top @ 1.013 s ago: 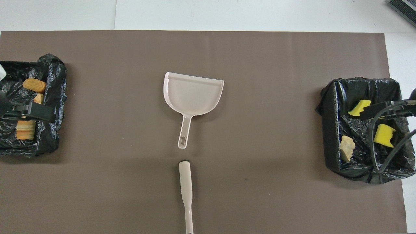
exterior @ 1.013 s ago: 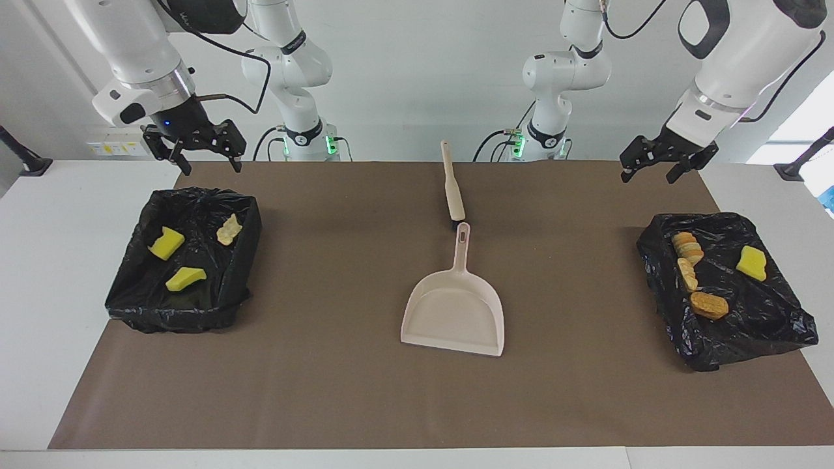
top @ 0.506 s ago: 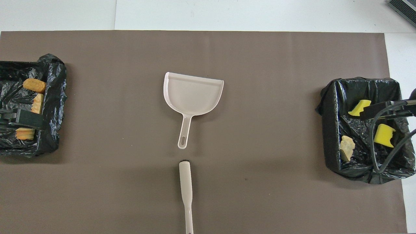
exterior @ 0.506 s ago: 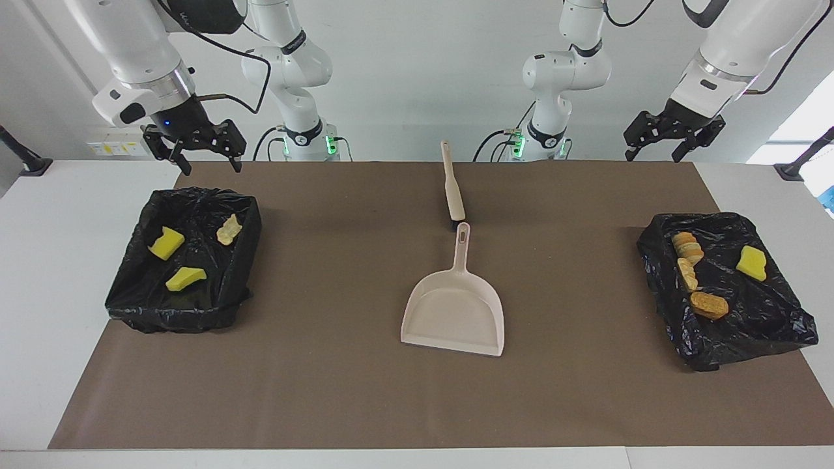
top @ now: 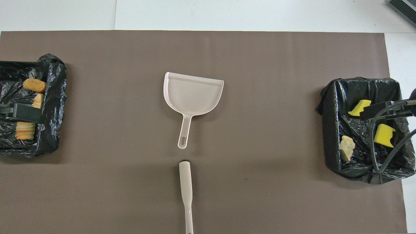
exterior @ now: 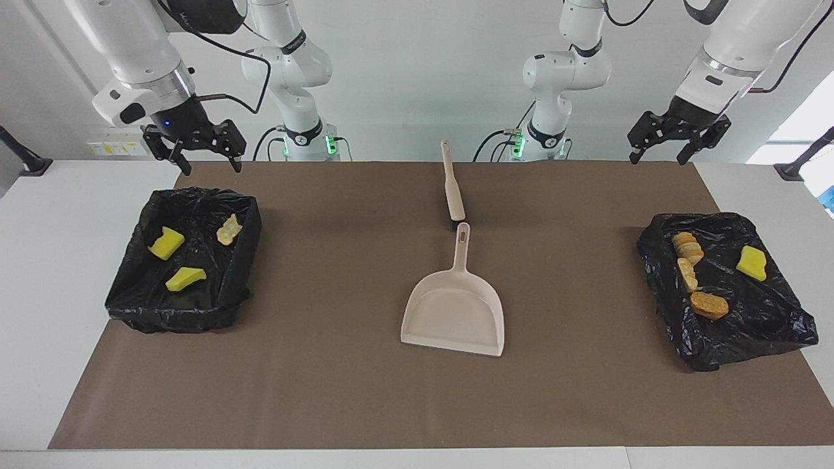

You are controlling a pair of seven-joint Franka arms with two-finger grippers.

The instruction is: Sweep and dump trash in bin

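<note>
The trash lies in two black-bagged bins. The bin [exterior: 242,260] at the right arm's end holds two yellow sponge chunks [exterior: 166,243] and a tan piece [exterior: 229,229]. The bin [exterior: 658,286] at the left arm's end holds three bread pieces [exterior: 709,305] and a yellow sponge [exterior: 751,263]. A beige dustpan [exterior: 456,312] lies mid-mat, with the brush [exterior: 453,182] just nearer the robots, its head toward the pan's handle. My right gripper [exterior: 214,168] hangs open above its bin. My left gripper [exterior: 655,159] hangs open, high over the mat's edge by its bin. Both are empty.
A brown mat [exterior: 326,391] covers most of the white table [exterior: 52,260]. The dustpan [top: 193,96] and brush [top: 186,191] are the only things between the two bins.
My left gripper has risen. The right gripper, bins, dustpan and brush have not moved.
</note>
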